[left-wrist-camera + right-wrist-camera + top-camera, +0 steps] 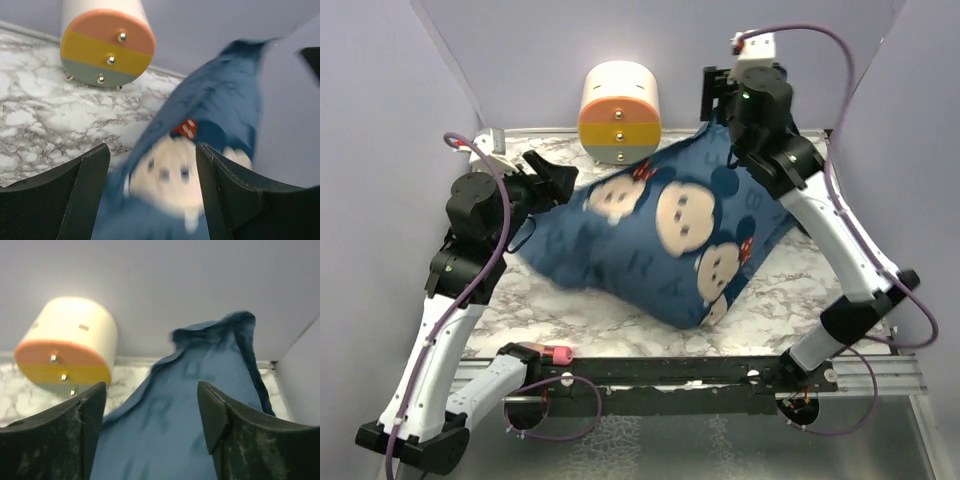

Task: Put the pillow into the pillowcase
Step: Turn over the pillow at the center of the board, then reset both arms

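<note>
The blue pillowcase [660, 230] with mouse faces lies plump and diagonal across the marble table. The pillow is hidden; no white fabric shows. My left gripper [552, 177] hovers at the pillowcase's left end with its jaws open. In the left wrist view a blurred mouse face on the pillowcase [220, 115] shows between the open fingers of the left gripper [151, 150]. My right gripper [718, 115] is at the far right corner of the pillowcase, open. In the right wrist view the blue pillowcase [190, 415] rises to a crumpled corner between the spread fingers of the right gripper [152, 387], unpinched.
A cream cylinder [620, 112] with orange, yellow and grey bands lies on its side at the back of the table, also seen as the cylinder [107, 45] and the cylinder [67, 347]. Purple walls close in the back and sides. A metal rail [720, 372] runs along the near edge.
</note>
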You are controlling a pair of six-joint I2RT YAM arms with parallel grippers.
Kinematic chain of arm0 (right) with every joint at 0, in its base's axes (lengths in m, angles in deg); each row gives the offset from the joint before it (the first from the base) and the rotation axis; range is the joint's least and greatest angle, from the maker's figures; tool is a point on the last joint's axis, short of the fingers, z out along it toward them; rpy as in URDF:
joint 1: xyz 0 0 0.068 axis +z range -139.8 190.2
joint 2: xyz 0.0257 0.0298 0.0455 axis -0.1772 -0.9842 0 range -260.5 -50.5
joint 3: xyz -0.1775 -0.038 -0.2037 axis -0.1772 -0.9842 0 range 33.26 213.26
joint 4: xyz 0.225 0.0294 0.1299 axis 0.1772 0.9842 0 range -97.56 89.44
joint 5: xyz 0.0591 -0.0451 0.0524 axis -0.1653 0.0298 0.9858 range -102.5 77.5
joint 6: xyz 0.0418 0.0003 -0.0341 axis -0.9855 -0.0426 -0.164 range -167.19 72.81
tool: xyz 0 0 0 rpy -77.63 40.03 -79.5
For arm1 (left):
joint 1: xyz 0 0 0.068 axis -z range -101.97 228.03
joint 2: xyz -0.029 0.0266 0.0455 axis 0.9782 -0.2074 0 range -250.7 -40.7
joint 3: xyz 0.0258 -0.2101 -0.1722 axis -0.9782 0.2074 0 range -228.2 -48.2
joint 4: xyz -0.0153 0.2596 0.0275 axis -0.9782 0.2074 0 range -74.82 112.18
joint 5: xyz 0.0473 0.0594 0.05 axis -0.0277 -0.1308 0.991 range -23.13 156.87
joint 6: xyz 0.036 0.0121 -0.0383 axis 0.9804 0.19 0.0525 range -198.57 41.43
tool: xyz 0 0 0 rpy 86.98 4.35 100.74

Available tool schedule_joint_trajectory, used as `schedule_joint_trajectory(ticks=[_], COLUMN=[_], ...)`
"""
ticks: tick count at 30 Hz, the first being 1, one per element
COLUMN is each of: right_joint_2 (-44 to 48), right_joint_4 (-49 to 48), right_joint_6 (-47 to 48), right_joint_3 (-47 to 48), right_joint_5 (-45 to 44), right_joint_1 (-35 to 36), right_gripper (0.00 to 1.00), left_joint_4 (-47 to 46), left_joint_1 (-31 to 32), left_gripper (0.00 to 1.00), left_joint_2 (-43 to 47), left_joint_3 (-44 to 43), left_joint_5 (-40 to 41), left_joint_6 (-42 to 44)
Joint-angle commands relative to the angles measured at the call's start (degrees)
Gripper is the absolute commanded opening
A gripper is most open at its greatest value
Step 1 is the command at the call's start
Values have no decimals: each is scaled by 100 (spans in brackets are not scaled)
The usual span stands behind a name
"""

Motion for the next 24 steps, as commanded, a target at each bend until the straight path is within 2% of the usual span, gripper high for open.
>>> schedule_joint_trajectory(ticks=[1, 4, 7, 10, 13, 15, 19, 24], right_joint_2=[-526, 58, 782, 627, 85, -119, 44, -211], right_joint_4=[1353, 811, 386, 1274, 2573, 3063, 2970, 3480], right_joint_6=[-721, -626, -1091, -1509, -2109, -2207, -2253, -2546], right_joint_3=[750, -36, -935, -592, 434, 1127, 1454, 2103], right_joint_5=[1393, 2615, 3499, 3923, 3569, 3427, 3154, 2607], right_joint_1=[-70, -76, -111, -140, -140, -140, -140, -140], right_gripper=[80, 99, 100, 100, 100, 100, 100, 100], left_joint_4=[193, -11, -225, -186, 134, 415, 890, 1149], left_joint_1=[-13, -5, -12, -8, -13, -14, -8, -13], left_gripper=[72, 73, 79, 82, 84, 86, 87, 89], left_joint_2=[397, 728, 886, 648, 132, -251, -862, -1260], left_joint_3=[-360, -187, -54, -319, -974, -1546, -2559, -3199], left_joint_5=[28, -377, -672, -840, -898, -904, -932, -1015], left_joint_6=[218, 109, -173, -264, -145, 3, 196, 265])
